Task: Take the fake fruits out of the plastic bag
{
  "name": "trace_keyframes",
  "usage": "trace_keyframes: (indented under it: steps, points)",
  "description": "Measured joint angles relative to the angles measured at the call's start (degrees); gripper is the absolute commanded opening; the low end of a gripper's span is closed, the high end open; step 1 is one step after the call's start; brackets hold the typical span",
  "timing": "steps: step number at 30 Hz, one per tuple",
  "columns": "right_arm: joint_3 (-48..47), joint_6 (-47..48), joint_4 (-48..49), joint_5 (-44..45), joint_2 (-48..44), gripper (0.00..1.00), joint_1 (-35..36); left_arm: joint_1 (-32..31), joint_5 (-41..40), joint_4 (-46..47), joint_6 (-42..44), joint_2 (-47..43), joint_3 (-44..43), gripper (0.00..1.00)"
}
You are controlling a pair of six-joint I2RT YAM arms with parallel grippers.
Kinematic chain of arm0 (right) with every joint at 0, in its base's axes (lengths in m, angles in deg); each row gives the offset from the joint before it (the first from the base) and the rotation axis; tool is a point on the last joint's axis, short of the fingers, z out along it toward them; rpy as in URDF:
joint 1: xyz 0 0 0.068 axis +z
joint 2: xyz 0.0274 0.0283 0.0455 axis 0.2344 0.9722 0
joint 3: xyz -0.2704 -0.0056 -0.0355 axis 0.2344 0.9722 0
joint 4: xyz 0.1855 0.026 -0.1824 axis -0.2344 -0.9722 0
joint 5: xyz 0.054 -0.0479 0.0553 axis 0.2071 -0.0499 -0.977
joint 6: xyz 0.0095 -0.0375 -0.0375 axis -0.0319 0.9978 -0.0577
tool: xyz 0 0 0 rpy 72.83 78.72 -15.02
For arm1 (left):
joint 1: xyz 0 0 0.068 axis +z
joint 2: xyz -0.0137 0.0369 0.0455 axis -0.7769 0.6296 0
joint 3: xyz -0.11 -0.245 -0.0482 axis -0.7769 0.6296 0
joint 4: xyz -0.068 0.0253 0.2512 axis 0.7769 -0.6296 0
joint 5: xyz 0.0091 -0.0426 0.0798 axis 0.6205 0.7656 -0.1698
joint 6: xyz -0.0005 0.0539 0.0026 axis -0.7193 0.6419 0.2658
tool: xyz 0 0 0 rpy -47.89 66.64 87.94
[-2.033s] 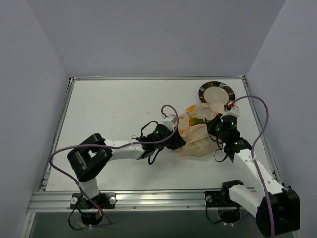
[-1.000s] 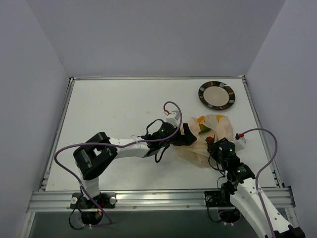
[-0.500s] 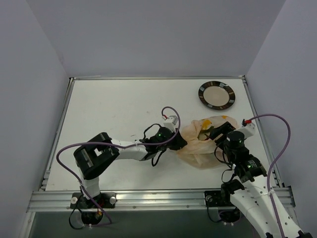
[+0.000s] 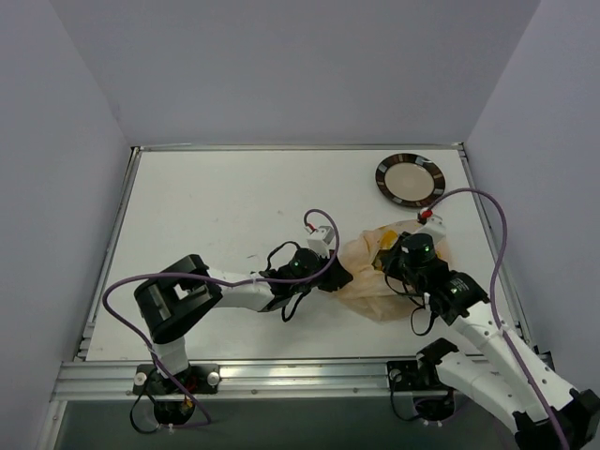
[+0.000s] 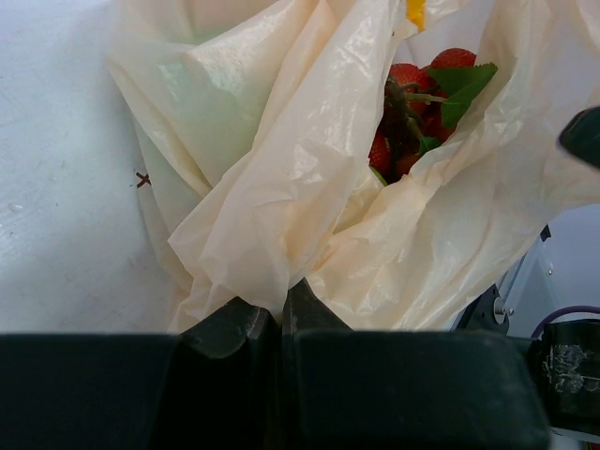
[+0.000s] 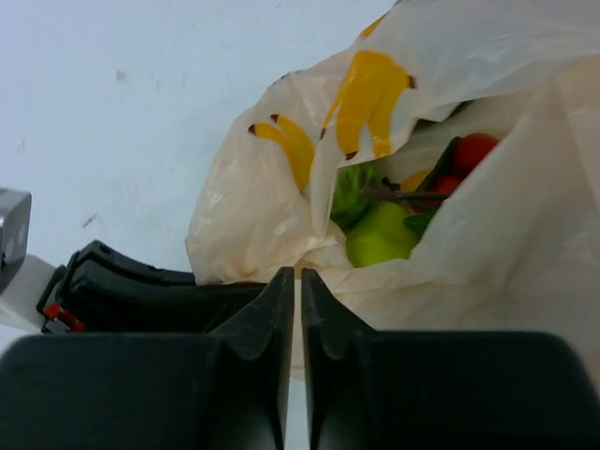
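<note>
Lying crumpled on the worktop between the two arms, the bag sits right of centre, well short of the plate at the far right. All fruits visible are inside it; none is out on the worktop.

Left fingers: together, clamped on a fold of the bag's near edge. The mouth gapes beyond them, showing red berries deep in the folds.

Right fingers: closed to a sliver, with nothing pinched at the tips, as far as the wrist view shows. A green fruit and a red berry lie just past the rim on that side.

Handling assessment:
- The bag is thin, soft and crinkly. It will not hold a shape and will collapse over its contents once slackened. Take it at the rim or a gathered fold, as the left arm does.
- The fruits look light, hard and glossy, so likely slippery and prone to rolling. The round ones want a grip square across the middle.
- The berries offer an easier hold at the stem or leaf.

Risk: film caught along with a fruit would drag the whole bag.
</note>
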Motion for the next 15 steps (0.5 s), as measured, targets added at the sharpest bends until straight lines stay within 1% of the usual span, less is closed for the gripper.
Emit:
trace_keyframes:
  steps: [2, 4, 6, 9, 11, 12, 14, 15]
  points:
    - [-0.4, 0.0, 0.3, 1.1, 2.4, 0.09, 3.3, -0.2, 0.0, 0.4, 0.1, 0.0, 0.0, 0.02]
    - [-0.7, 0.1, 0.6, 3.8, 5.1, 0.06, 5.2, -0.3, 0.1, 0.7, 0.4, -0.1, 0.0, 0.02]
    - [-0.7, 0.0, 0.7, 7.4, 7.4, 0.0, 5.4, -0.4, 0.1, 1.2, 0.7, -0.2, 0.0, 0.02]
    - [0.2, 0.3, 0.7, 12.0, 9.1, 0.0, 5.4, -0.4, 0.1, 1.5, 1.1, -0.5, 0.0, 0.02]
    - [0.9, 1.3, 0.8, 13.7, 9.2, 0.03, 5.4, -0.5, 0.1, 1.7, 1.3, -0.6, 0.0, 0.02]
    - [1.0, 1.9, 0.8, 14.2, 9.4, 0.07, 5.4, -0.5, 0.2, 1.8, 1.4, -0.7, 0.0, 0.02]
    - [1.0, 3.2, 1.3, 14.4, 10.2, 0.11, 5.4, -0.5, 0.3, 2.1, 1.5, -0.6, 0.0, 0.02]
    - [1.0, 3.7, 1.7, 14.4, 10.8, 0.15, 5.4, -0.5, 0.4, 2.2, 1.5, -0.7, 0.0, 0.02]
